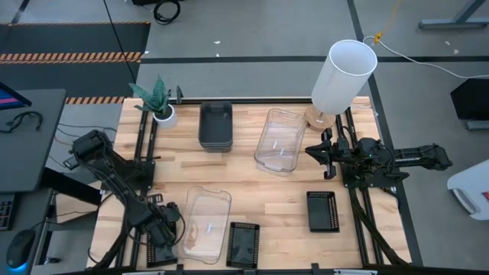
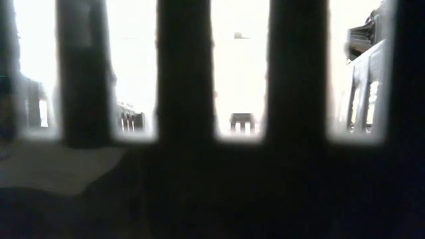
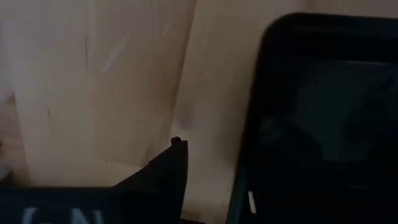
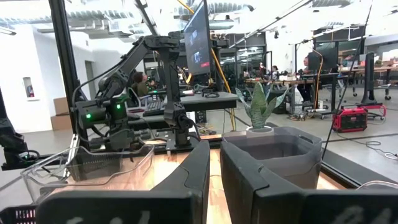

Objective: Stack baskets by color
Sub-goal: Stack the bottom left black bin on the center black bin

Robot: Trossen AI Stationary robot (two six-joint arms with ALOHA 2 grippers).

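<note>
Black perforated plastic is what the left hand (image 1: 163,229) is sitting right over, low at the near-left corner of the wooden surface (image 1: 260,191). Its wrist camera shows one dark finger (image 3: 163,180) next to the rim of a small flat black basket (image 3: 323,106), but I can't tell how wide the fingers stand or whether anything is gripped yet.

Just beside that hand lies a clear transparent basket (image 1: 206,223), then a second black perforated basket (image 1: 243,244) along the near edge. A third black one (image 1: 322,211) sits well apart on the right side. At the back there's a smoky grey basket (image 1: 216,126), looks like a nested pair, and another clear basket (image 1: 280,140).

The right hand (image 1: 327,159) waits by the right rail, fingers narrow and holding nothing.

My guess is those black trays are light and stiff but shallow, so pinching the rim on a short side is the way in. The clear ones look slick and a bit flexy; grab a wall near a corner.
</note>
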